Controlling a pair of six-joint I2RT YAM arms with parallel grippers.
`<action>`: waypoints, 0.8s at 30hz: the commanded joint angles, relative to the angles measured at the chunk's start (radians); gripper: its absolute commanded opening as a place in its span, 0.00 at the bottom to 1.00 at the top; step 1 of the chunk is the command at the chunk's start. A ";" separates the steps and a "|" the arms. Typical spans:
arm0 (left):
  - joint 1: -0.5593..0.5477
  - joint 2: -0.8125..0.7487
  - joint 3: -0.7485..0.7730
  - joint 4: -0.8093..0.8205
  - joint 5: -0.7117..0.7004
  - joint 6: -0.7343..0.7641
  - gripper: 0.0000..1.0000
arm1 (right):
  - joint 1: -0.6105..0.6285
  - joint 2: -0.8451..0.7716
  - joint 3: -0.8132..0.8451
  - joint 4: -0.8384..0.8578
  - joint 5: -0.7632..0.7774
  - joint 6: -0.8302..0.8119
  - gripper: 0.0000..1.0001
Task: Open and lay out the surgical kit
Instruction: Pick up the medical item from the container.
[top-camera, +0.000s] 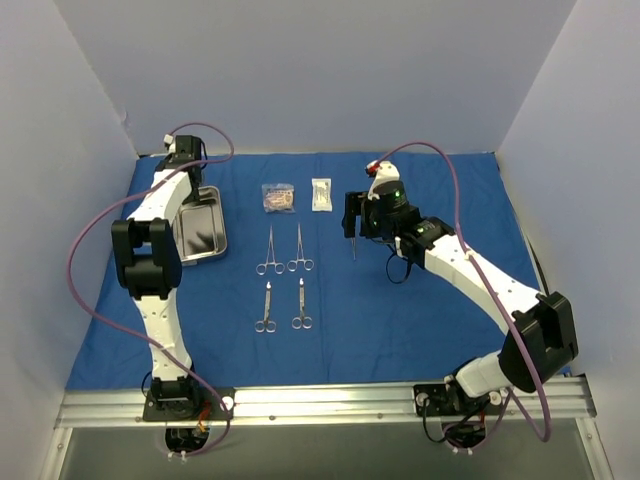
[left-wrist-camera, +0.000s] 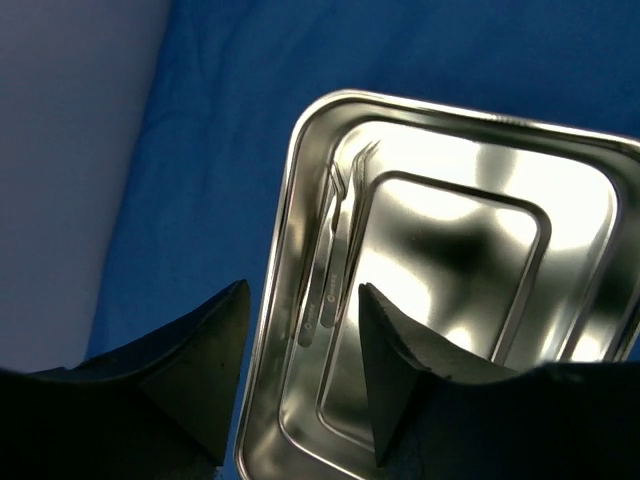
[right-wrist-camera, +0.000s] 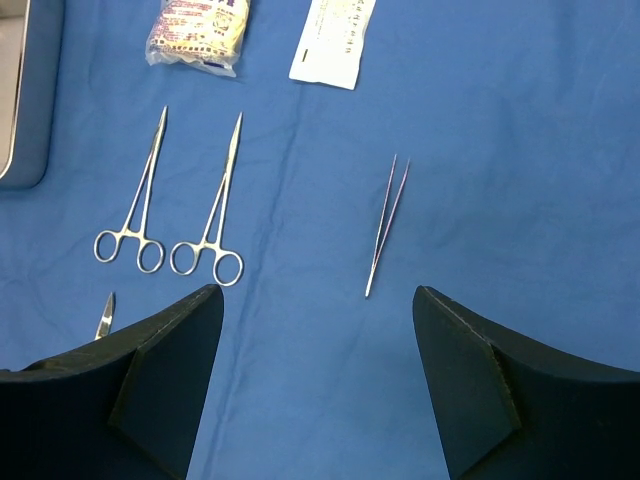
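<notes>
The blue cloth wrap (top-camera: 420, 300) lies spread flat over the table. On it at the left stands the steel tray (top-camera: 215, 240). Two tweezers (left-wrist-camera: 330, 265) lie side by side along the tray's (left-wrist-camera: 290, 200) inner wall. My left gripper (left-wrist-camera: 302, 285) hovers open above them, its fingers apart and holding nothing. Several scissor-like instruments (top-camera: 285, 278) lie in two rows on the middle of the cloth. A clear packet and a white one sit beyond them. One thin tweezers (right-wrist-camera: 387, 225) lies on the cloth just ahead of my right gripper (right-wrist-camera: 316, 291), which is open and empty.
White walls close in the table on the left, back and right. The metal rail (top-camera: 320, 400) carrying both arm bases runs along the near edge. Purple cables (top-camera: 90, 250) loop beside each arm.
</notes>
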 joint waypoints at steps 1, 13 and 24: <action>0.004 0.062 0.082 0.058 -0.093 0.060 0.54 | -0.006 -0.014 -0.004 0.034 0.007 -0.013 0.72; 0.004 0.186 0.162 0.097 -0.081 0.118 0.41 | -0.009 0.020 -0.001 0.015 0.016 -0.007 0.72; 0.010 0.278 0.249 0.075 -0.065 0.134 0.41 | -0.009 0.046 0.005 0.013 0.001 -0.008 0.71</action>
